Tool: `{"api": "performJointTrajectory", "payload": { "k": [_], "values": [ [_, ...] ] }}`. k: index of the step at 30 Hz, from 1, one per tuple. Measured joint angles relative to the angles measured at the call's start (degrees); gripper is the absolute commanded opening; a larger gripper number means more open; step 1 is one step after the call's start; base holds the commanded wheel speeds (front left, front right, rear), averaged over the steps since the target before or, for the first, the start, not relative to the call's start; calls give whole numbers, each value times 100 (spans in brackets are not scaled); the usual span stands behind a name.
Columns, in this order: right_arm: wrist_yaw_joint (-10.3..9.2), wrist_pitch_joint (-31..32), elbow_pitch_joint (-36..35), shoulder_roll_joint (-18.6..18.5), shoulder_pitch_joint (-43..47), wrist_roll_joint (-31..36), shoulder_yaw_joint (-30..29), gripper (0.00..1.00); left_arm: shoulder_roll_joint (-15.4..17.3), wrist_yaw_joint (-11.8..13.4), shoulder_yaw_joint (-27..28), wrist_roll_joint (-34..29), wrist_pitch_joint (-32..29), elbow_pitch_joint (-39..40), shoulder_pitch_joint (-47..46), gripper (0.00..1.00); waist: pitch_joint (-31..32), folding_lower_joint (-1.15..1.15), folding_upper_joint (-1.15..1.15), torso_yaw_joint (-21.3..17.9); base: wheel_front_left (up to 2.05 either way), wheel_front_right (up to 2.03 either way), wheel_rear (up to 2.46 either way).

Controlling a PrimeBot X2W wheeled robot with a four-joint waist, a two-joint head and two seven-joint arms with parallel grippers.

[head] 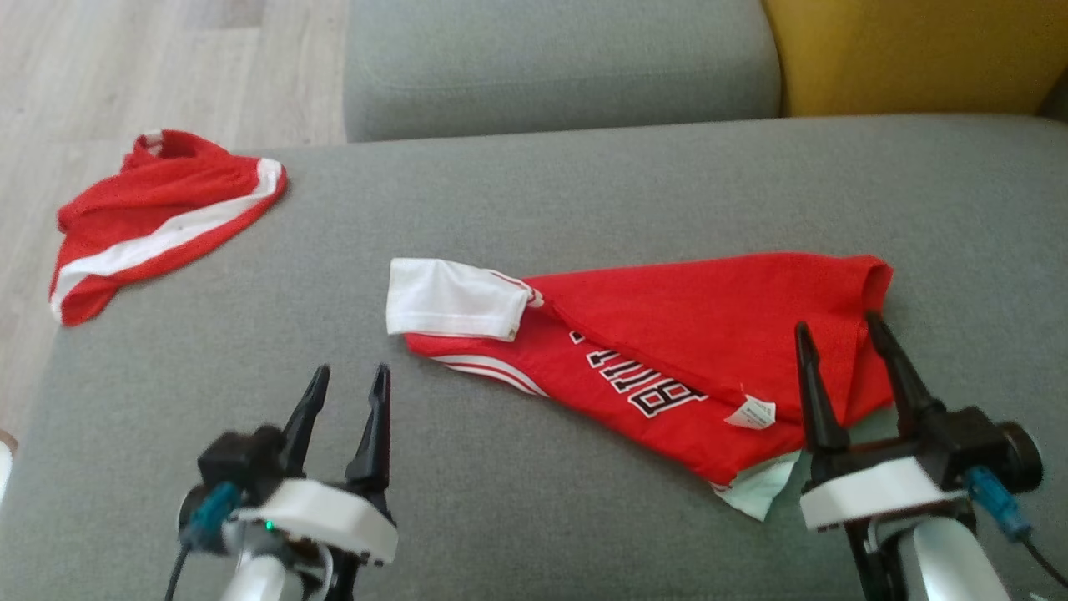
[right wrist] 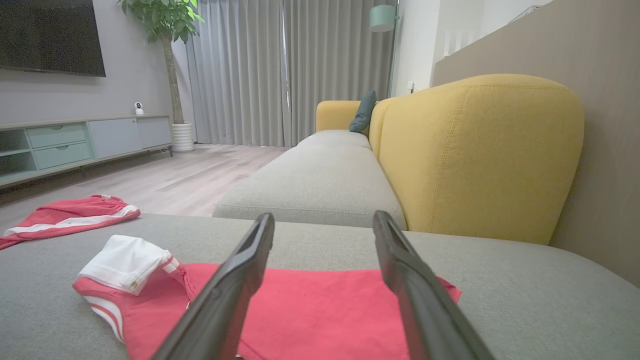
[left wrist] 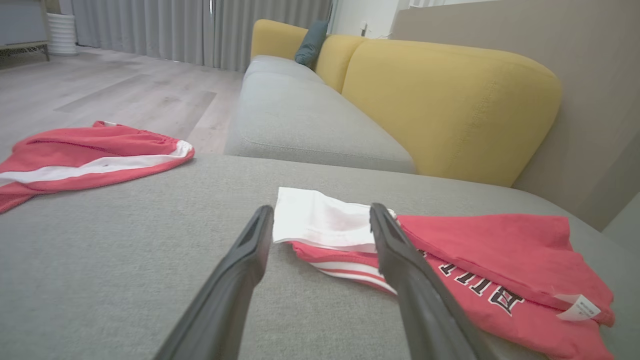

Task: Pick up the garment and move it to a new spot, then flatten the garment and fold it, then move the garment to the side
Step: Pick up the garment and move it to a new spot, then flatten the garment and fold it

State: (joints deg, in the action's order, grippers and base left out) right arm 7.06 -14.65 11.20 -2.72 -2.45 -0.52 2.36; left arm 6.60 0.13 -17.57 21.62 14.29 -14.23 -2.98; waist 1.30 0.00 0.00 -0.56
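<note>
A home living room: sofa point(right wrist: 480, 150), curtains point(right wrist: 250, 70), television point(right wrist: 50, 35), potted plant point(right wrist: 165, 30)

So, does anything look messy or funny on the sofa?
Yes. The red jersey lies crooked and half-folded on the grey cushion, not flat: its white panel is flipped over at one end and its label sticks out. A second red-and-white garment sits crumpled near the far left corner.

Grey woven-fabric sofa seat point(head: 517, 209), broad and flat, two items lying on it. Bright red mesh jersey point(head: 709, 334) lies right of centre, folded over and rumpled, with its white sleeve panel at the left end, striped trim, block lettering and small white label facing up. Red crumpled cloth with a white band point(head: 158, 217) lies at the far-left corner, overlapping the edge, well apart from the jersey.
</note>
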Motion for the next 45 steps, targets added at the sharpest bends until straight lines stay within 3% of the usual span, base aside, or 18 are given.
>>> {"api": "performJointTrajectory", "payload": {
  "k": [6, 34, 45],
  "values": [
    [0, 0, 45, 3, 212, -101, -5, 100, -123, 142, 205, -288, 1, 410, 492, 100, 143, 0, 0, 58, 0, 0, 0],
    [0, 0, 252, 5, 214, -114, -76, 100, -324, 37, 543, -641, 0, 385, 839, 100, 108, 0, 0, 62, 0, 0, 0],
    [0, 1, 1377, 7, 192, 645, -89, 100, -331, 35, 541, -641, 0, 358, 837, 100, -103, 0, 0, 106, 0, 0, 0]
  ]
}}
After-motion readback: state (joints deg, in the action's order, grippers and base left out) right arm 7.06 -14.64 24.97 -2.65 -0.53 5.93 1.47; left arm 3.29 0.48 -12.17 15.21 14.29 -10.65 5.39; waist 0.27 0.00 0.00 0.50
